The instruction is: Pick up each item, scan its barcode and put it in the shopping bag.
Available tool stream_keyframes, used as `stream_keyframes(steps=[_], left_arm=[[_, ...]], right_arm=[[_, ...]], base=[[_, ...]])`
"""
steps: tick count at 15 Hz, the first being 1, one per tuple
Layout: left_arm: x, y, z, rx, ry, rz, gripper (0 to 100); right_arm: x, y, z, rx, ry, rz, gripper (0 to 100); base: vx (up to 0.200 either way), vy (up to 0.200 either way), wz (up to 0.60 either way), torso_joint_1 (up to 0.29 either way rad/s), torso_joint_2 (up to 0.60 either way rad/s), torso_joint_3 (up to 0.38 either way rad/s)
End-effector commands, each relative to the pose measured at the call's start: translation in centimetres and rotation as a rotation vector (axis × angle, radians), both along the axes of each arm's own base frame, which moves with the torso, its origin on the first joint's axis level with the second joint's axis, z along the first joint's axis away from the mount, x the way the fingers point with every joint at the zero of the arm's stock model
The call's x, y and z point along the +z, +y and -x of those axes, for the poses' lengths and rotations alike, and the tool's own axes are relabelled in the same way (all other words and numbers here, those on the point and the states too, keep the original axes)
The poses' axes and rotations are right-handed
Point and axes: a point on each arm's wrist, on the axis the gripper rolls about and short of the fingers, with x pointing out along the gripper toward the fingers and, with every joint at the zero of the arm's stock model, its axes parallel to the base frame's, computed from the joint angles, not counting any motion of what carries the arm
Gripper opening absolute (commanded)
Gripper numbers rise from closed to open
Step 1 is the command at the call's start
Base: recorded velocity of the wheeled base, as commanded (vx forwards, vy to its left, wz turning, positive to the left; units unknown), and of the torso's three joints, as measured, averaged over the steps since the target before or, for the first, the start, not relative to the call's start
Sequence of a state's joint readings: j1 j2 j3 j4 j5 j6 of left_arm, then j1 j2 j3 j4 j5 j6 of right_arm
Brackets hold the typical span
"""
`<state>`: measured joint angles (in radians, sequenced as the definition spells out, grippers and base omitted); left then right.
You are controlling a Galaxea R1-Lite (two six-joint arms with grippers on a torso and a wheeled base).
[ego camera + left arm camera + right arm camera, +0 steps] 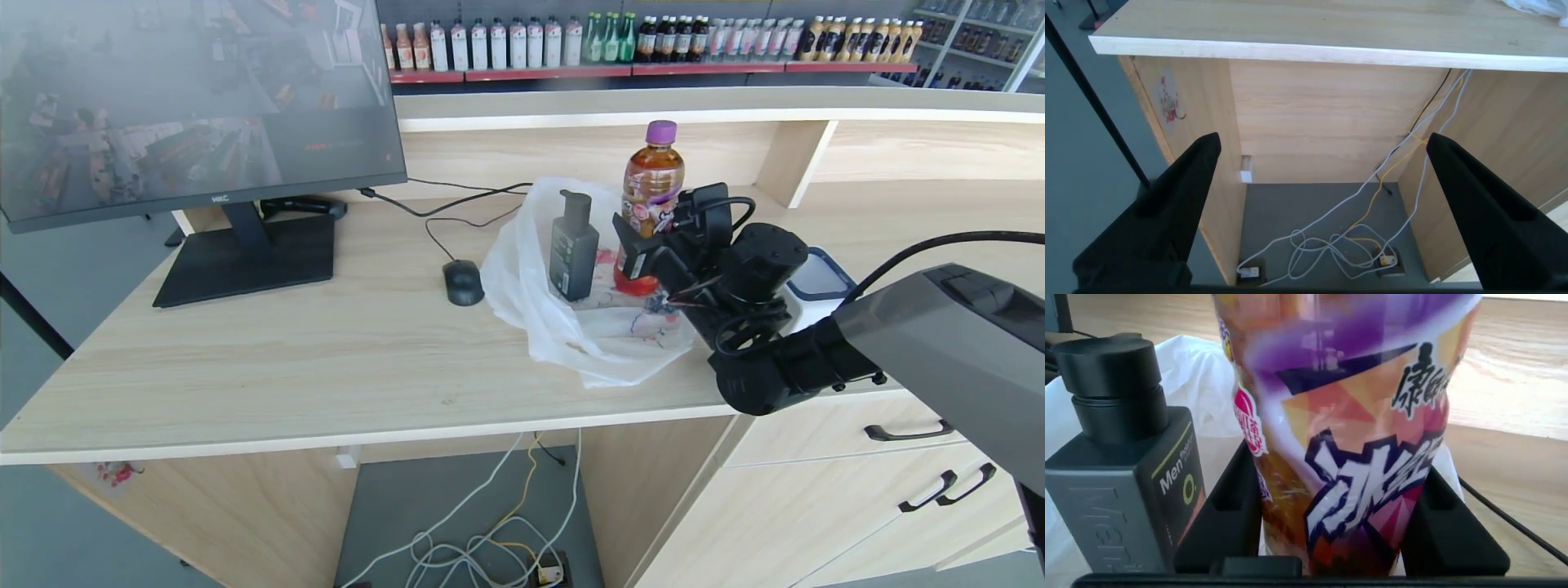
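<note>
Holding the drink bottle (653,175), my right gripper's (641,257) jaws pinching it.
It stands on the shopping bag (522,286) toward the counter's (286,351) back edge; my left gripper (1319,204) is spread in front of the counter.

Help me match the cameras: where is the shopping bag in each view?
Head view: shopping bag lies spread mid-counter, under the pump bottle and drink bottle.
Left wrist view: a white scrap of it on the counter's far end.
Right wrist view: white plastic behind the drink bottle in the right gripper.
Shared landmark: the wooden counter.
</note>
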<state>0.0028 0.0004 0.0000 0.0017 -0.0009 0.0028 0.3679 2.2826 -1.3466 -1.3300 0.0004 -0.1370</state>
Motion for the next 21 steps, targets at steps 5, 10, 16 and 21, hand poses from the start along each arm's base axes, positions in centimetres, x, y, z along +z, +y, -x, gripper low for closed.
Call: stream_keyframes(steps=[5,10,16,21], left_arm=[[0.0,0.0,0.0,0.001,-0.001,0.0,100],[0.0,0.0,0.0,0.001,-0.001,0.0,100],[0.0,0.0,0.0,0.0,-0.001,0.0,100],[0.0,0.0,0.0,0.001,-0.001,0.0,100]], right_arm=[[-0.6,0.1,-0.2,-0.001,0.015,0.008,0],[-1.0,0.4,-0.1,0.004,0.024,0.01,0],[-1.8,0.4,-0.1,0.005,0.039,0.01,0],[-2.1,0.5,0.0,0.014,0.045,-0.01,0]], base=[[0.0,0.0,0.0,0.0,0.0,0.0],[0.0,0.0,0.0,0.0,0.0,0.0],[0.0,0.0,0.0,0.0,0.0,0.0],[0.0,0.0,0.0,0.0,0.0,0.0]])
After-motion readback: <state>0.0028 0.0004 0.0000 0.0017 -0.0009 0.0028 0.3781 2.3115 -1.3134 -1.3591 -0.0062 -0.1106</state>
